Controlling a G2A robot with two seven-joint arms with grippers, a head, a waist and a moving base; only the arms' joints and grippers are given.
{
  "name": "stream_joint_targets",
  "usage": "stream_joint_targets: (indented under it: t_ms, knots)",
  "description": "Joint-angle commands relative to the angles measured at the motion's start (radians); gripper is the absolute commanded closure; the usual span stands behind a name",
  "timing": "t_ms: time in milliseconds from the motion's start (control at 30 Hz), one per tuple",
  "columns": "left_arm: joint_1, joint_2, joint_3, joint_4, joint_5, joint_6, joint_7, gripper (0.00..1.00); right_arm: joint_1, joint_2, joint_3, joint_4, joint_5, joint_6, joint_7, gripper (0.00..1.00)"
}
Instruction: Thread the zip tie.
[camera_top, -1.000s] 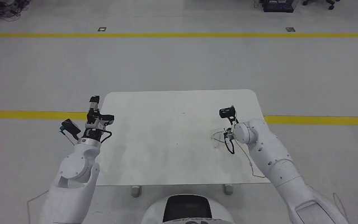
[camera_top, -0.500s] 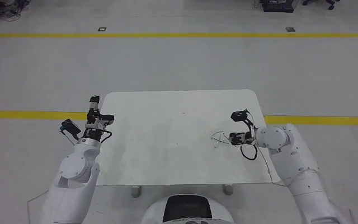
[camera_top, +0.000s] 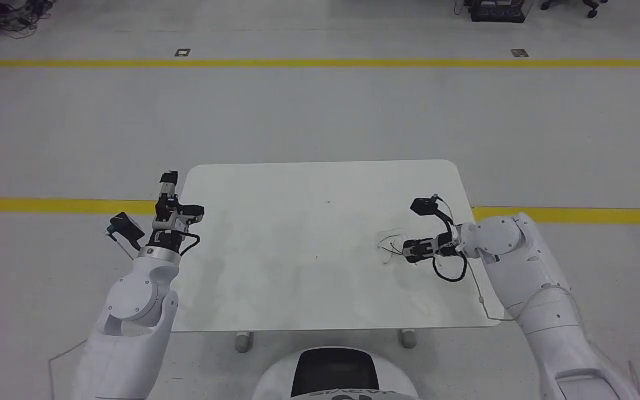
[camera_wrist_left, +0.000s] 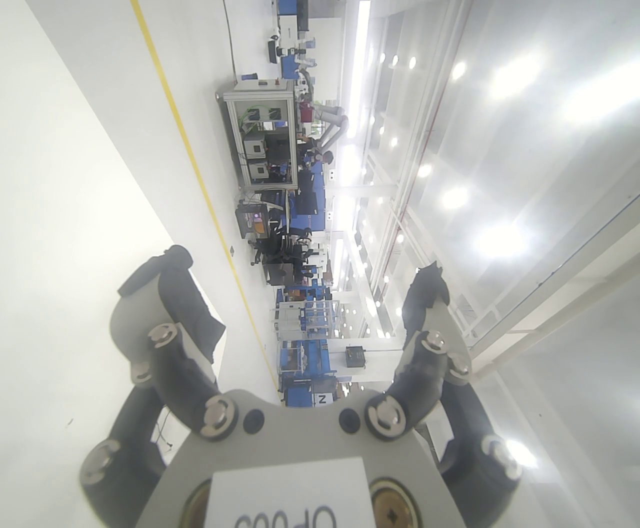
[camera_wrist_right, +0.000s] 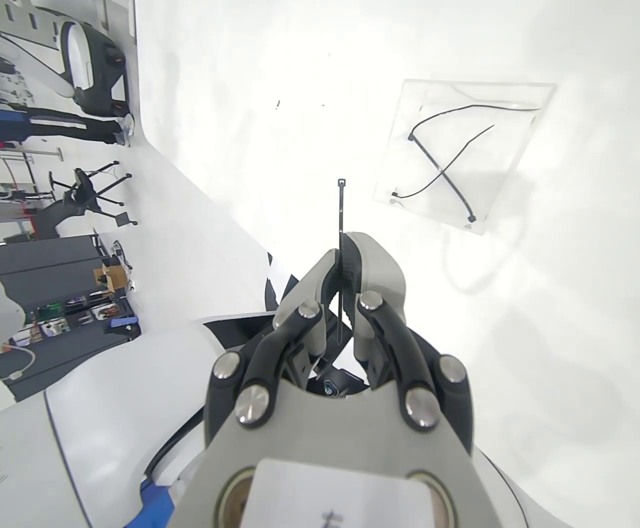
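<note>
Your right gripper (camera_wrist_right: 344, 250) is pinched on a tie (camera_wrist_right: 340, 210), held over the table (camera_wrist_right: 350, 75) near the tray (camera_wrist_right: 515, 150) (three more lie in it). The tie is light, thin and springy, so grip close to the end you steer. The right wrist view gives you its head (camera_wrist_right: 341, 181) standing past the fingertips; from the top the tie is too thin to make out. The left gripper (camera_wrist_left: 300, 265) is spread and empty.

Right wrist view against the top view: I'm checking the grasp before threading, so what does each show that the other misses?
Right wrist view: the right gripper shut on a black zip tie, its head end jutting past the fingertips, and three more zip ties on a clear tray. Top view: the left gripper at the left edge of the table, far from the right. Both: the right gripper above the table beside the tray.
</note>
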Motion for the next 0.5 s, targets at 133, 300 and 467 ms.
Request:
stream_joint_targets:
  t_ms: [133,300,467]
  knots:
    - [0.000,0.000,0.000,0.000,0.000,0.000,0.000,0.00,-0.010,-0.001,-0.006,-0.006,0.029,0.000,-0.015,1.00]
    - [0.000,0.000,0.000,0.000,0.000,0.000,0.000,0.00,-0.010,0.010,0.016,0.021,0.192,0.000,0.028,1.00]
    - [0.000,0.000,0.000,0.000,0.000,0.000,0.000,0.00,-0.009,0.023,0.031,0.046,0.357,0.000,0.081,1.00]
